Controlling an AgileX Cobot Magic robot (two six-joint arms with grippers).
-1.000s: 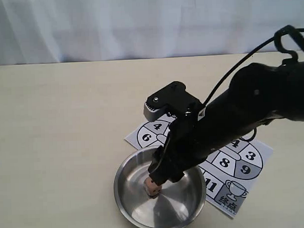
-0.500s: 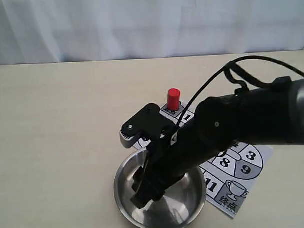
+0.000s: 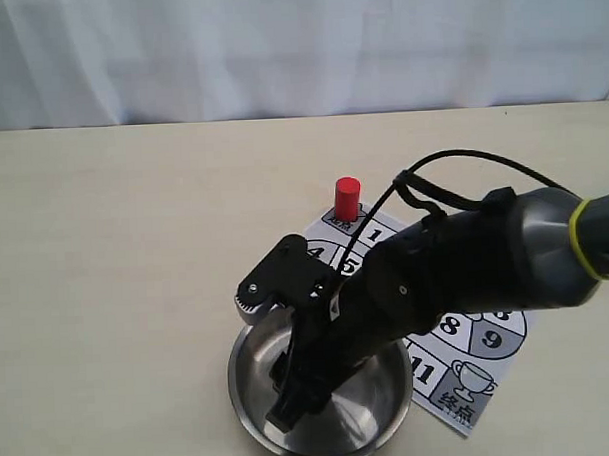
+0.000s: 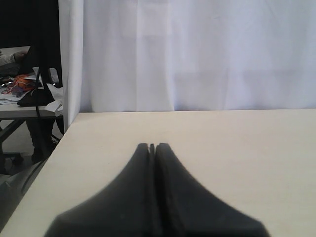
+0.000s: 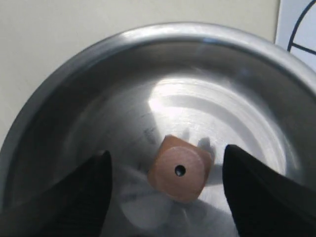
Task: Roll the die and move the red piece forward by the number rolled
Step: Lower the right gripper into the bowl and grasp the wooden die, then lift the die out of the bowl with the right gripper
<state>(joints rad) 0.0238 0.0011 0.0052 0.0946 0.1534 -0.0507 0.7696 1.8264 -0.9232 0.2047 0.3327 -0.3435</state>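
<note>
The die (image 5: 180, 169), a tan wooden cube, lies on the bottom of the steel bowl (image 5: 163, 30) with a single pip facing up. My right gripper (image 5: 167, 154) hangs open over it, one dark finger on each side and neither touching it. In the exterior view the right arm reaches down into the bowl (image 3: 240, 388), and the right gripper (image 3: 291, 404) hides the die. The red piece (image 3: 347, 197) stands upright on the far end square of the numbered board (image 3: 488, 334). My left gripper (image 4: 152, 146) is shut and empty above bare table.
The paper board lies to the right of the bowl, partly under the right arm, and its corner (image 5: 296, 29) shows past the bowl's rim. A white curtain (image 3: 278, 49) backs the table. In the left wrist view the table edge (image 4: 59, 143) drops off to a cluttered room.
The right arm has swung toward the near left and sunk deeper into the bowl. It now uncovers the red piece and hides the die in the exterior view.
</note>
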